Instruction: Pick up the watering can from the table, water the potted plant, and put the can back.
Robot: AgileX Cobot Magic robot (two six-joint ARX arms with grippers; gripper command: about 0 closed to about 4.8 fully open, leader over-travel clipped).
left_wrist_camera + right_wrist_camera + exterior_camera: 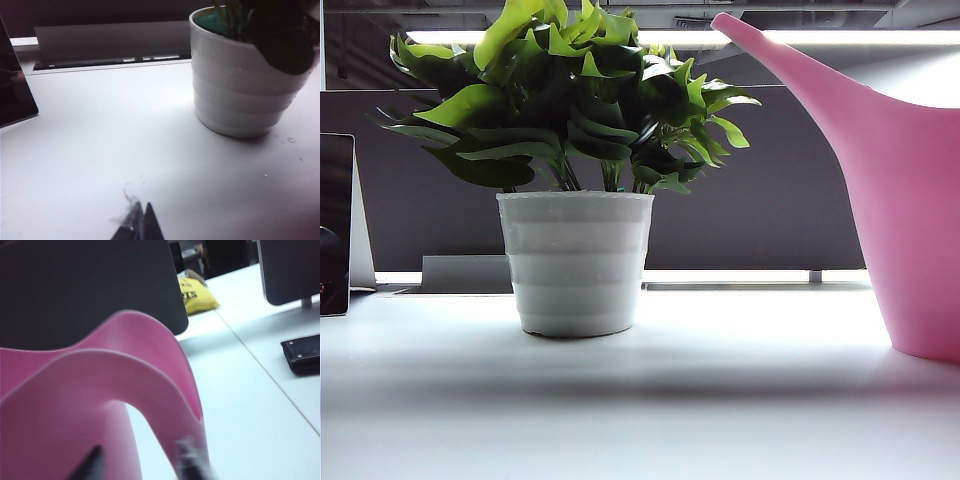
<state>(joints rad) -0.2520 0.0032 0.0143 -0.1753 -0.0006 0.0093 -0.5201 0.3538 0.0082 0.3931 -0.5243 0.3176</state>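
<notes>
Exterior view: the potted plant (pixel 576 180) stands upright on the table (pixel 640 400), left of centre. The watering can (pixel 910 210) rests on the tabletop at the right edge, apart from the pot, its body cut off by the frame and its spout reaching up toward the leaves. No gripper is visible here. A dark panel (pixel 336 225) is cut off at the left edge.

Left wrist view: the left gripper (pixel 140 225) hovers low over bare table, near the pot (pixel 240 90); its fingertips meet, holding nothing. Foliage is dark and cropped.

Right wrist view: the right gripper (pixel 145 465) sits at the can's arched handle (pixel 150 370), blurred fingers either side; actual grip cannot be confirmed. A yellow bag (pixel 196 294) carries lettering too blurred to read. A black device (pixel 302 352) is partly cut off.
</notes>
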